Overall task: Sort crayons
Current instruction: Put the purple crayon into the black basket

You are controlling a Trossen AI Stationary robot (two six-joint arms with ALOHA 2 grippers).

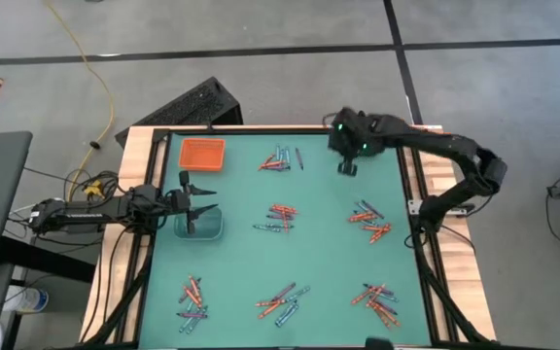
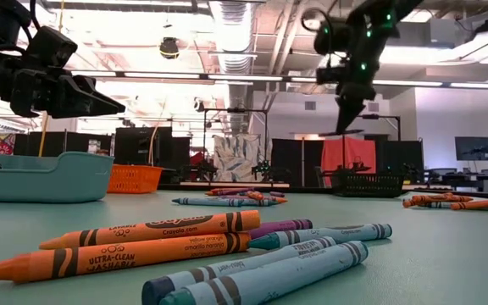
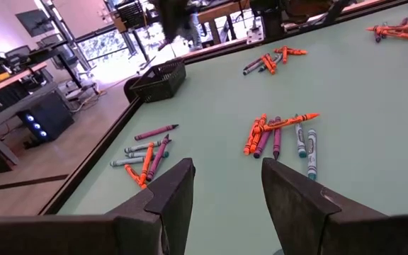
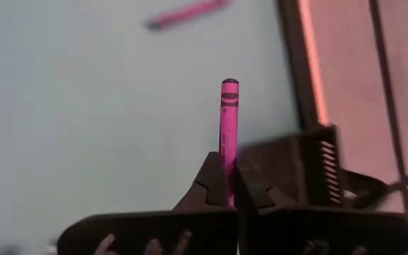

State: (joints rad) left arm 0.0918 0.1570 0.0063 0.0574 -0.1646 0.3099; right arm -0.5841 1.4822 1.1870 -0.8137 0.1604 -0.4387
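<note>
A green table (image 1: pixel 319 262) seen from above, with crayons lying in several loose clusters: one near the far edge (image 1: pixel 278 160), one in the middle (image 1: pixel 278 218), two on the right side (image 1: pixel 369 220) and (image 1: pixel 379 299), and two along the near edge (image 1: pixel 192 299) and (image 1: pixel 282 303). An orange tray (image 1: pixel 201 154) sits at the far left corner, and a clear tray (image 1: pixel 199 225) lies just nearer along the left side.

The right end effector (image 4: pixel 230 185) hangs above the far right part of the table, its fingers pressed together on a single pink-purple crayon (image 4: pixel 229 113) that stands up between them. A black basket (image 4: pixel 289 166) appears to sit below it, though that view is blurred.

The left end effector (image 3: pixel 227 188) hovers over the clear tray, fingers apart and holding nothing.

A large black box stands on the floor beyond the table.
</note>
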